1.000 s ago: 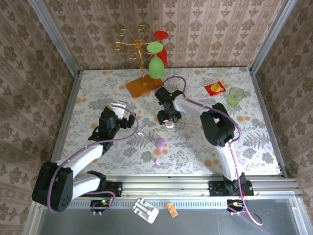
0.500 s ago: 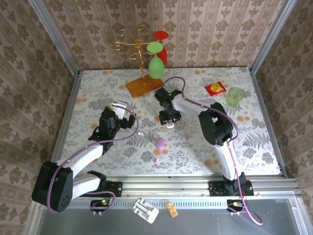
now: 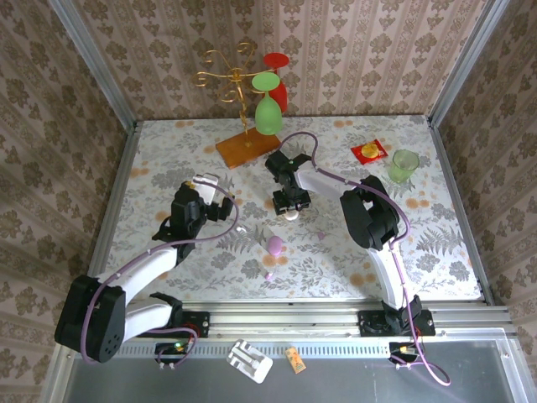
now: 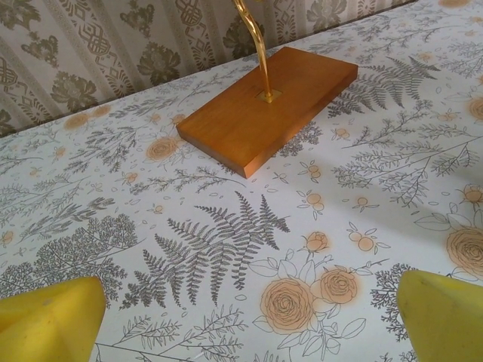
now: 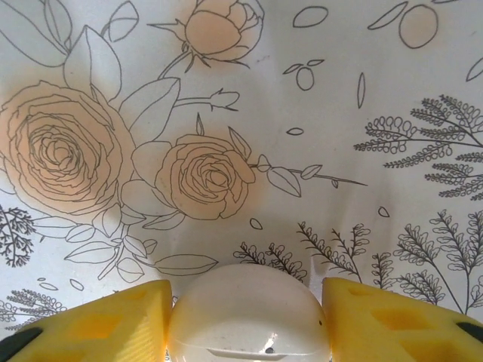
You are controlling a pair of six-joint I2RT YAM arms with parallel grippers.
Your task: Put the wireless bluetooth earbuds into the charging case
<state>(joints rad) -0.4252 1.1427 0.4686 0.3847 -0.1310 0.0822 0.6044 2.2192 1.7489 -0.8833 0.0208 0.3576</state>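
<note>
The lilac egg-shaped charging case point(image 3: 275, 244) lies on the floral table, near the middle. One tiny lilac earbud point(image 3: 320, 235) rests to its right and another point(image 3: 269, 274) just in front of it. My right gripper point(image 3: 290, 210) is behind the case, pointing down, away from the lilac case and earbuds. Its yellow fingers point(image 5: 98, 324) press both sides of a glossy white rounded charging case, so my right gripper point(image 5: 245, 328) is shut on it. My left gripper point(image 3: 225, 206) hovers left of centre; the left gripper point(image 4: 249, 324) is wide open over bare tablecloth.
A gold glass rack on a wooden base point(image 3: 246, 149) stands at the back, its base point(image 4: 268, 105) ahead of my left gripper. Green and red glasses point(image 3: 268, 113) hang from it. A green cup point(image 3: 404, 165) and a red packet point(image 3: 368, 152) sit back right.
My right gripper's fingers have closed in on the white rounded charging case. The left arm, lilac case and earbuds have not moved.
</note>
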